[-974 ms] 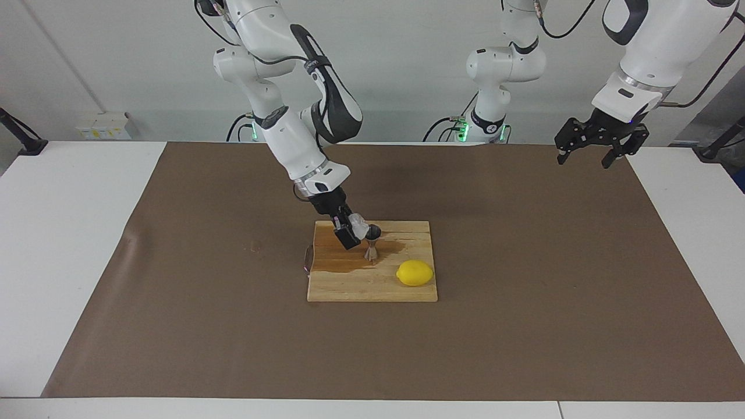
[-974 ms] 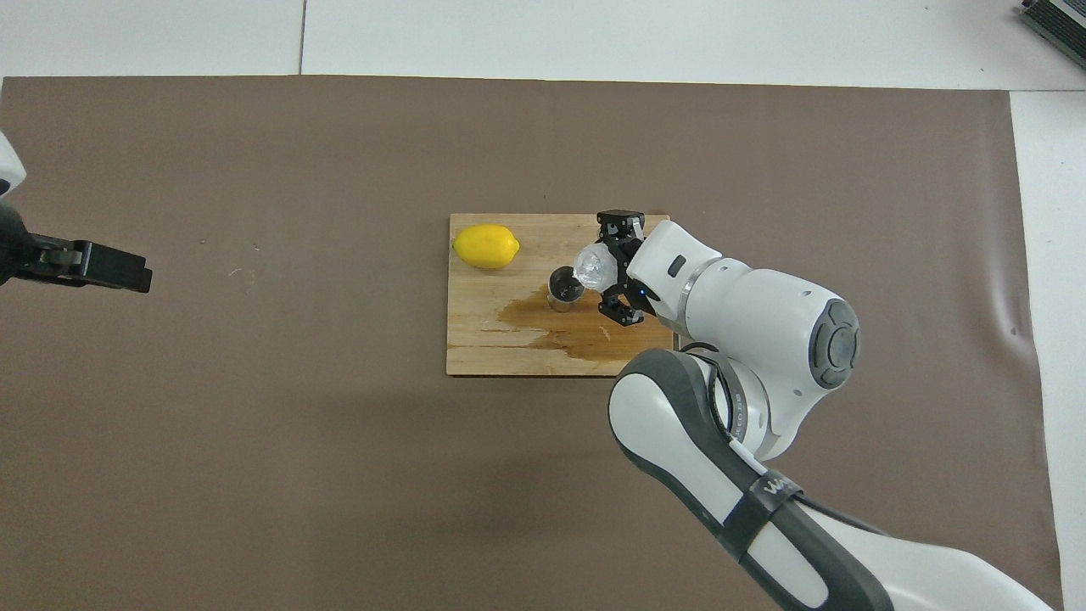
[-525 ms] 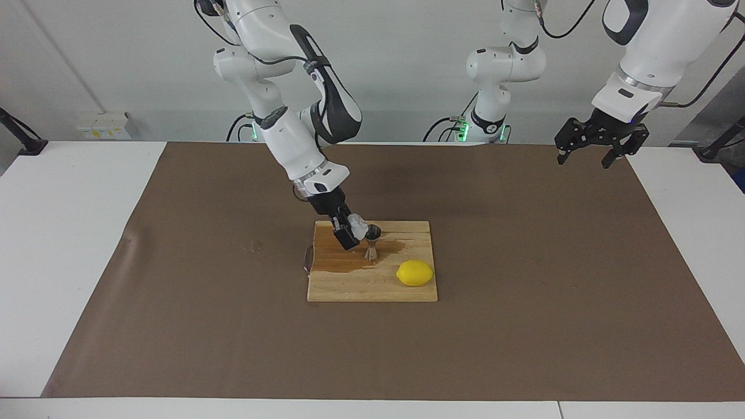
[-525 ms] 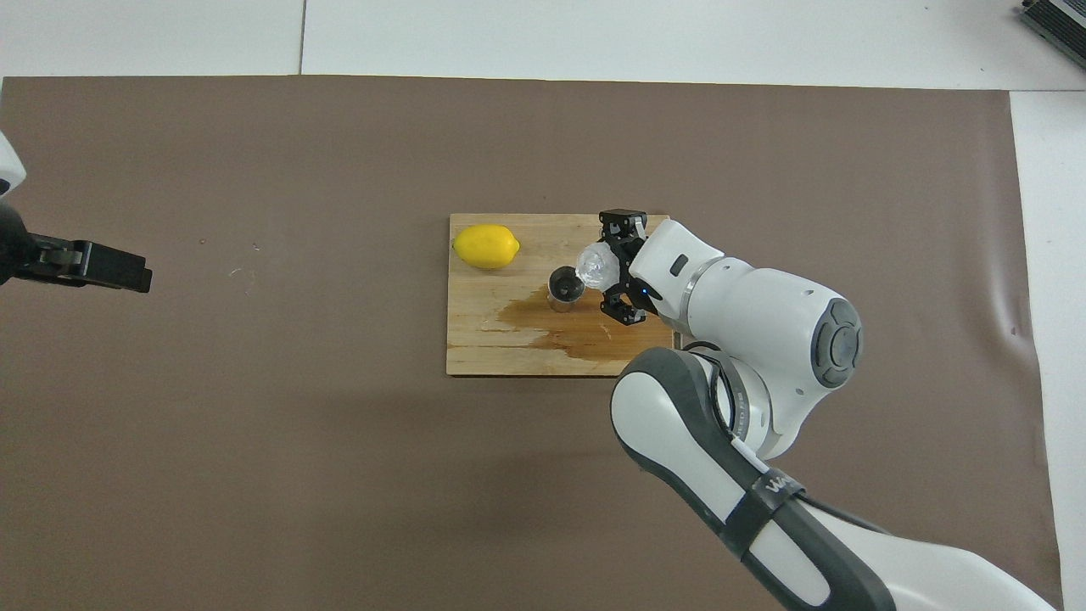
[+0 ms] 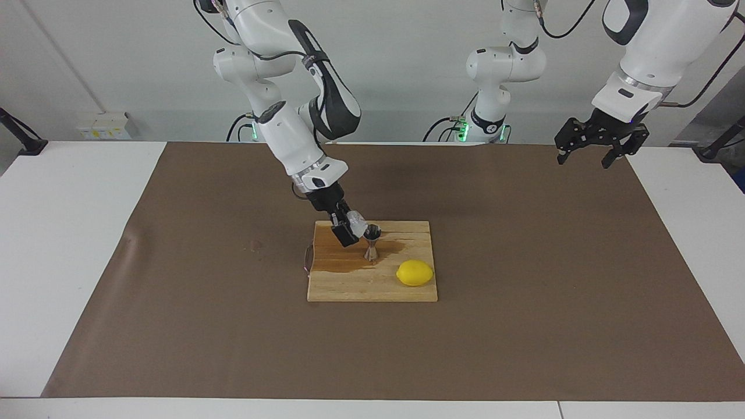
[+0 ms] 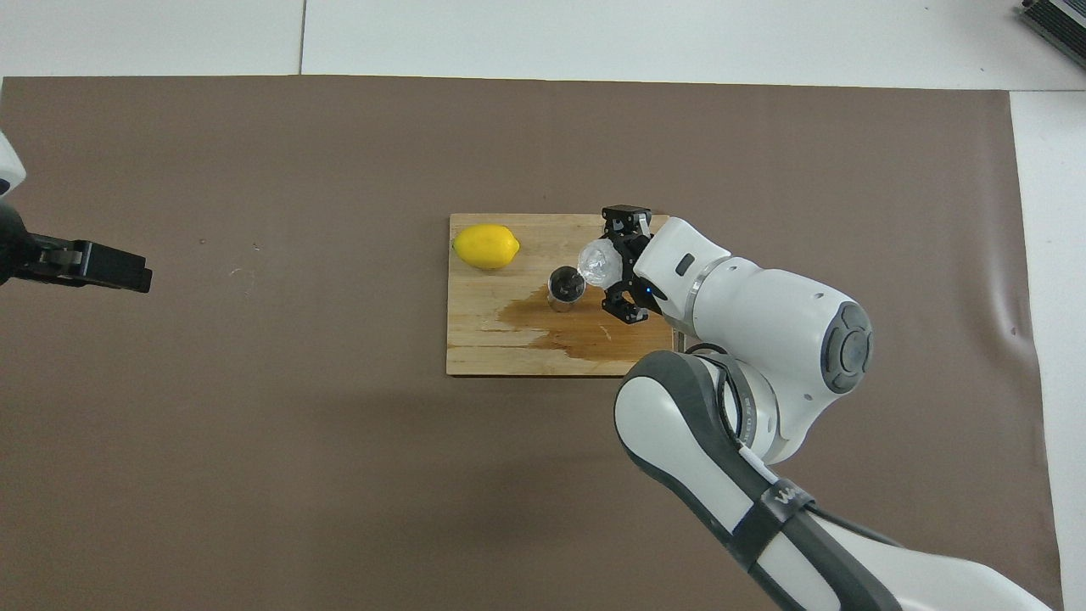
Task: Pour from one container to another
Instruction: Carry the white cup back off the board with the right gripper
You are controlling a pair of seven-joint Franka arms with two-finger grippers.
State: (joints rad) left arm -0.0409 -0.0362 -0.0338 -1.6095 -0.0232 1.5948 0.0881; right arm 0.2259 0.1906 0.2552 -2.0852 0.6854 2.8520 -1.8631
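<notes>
The bench (image 5: 70, 244) carries a brown mat (image 5: 524, 279), and in the middle of the mat lies a wooden cutting board (image 5: 372, 288). A dark wet stain (image 6: 564, 327) spreads over the part of the board nearer the robots and toward the right arm's end, so some liquid has probably missed its mark.

The right arm (image 5: 291, 139) reaches down over the board. Its right gripper (image 5: 349, 228) has its fingers closed on the crinkled white cup (image 6: 596, 263), which it holds tipped hard over, mouth toward the steel jigger (image 5: 372, 243). The jigger stands upright on the board at the edge of the stain, with the cup's lip just above and beside its upper cone. A lemon (image 5: 415, 273) lies on the same board, farther from the robots and toward the left arm's end, apart from the jigger.

The left arm waits with the left gripper (image 5: 589, 150) raised over the mat's edge at its own end, fingers spread and holding nothing.

By my reading the pour is at or near its finish: the cup is fully tilted at the jigger's mouth. No stream shows, and whether the jigger's upper cone holds liquid cannot be told. What seems left is to right the cup, set it down and let go.
</notes>
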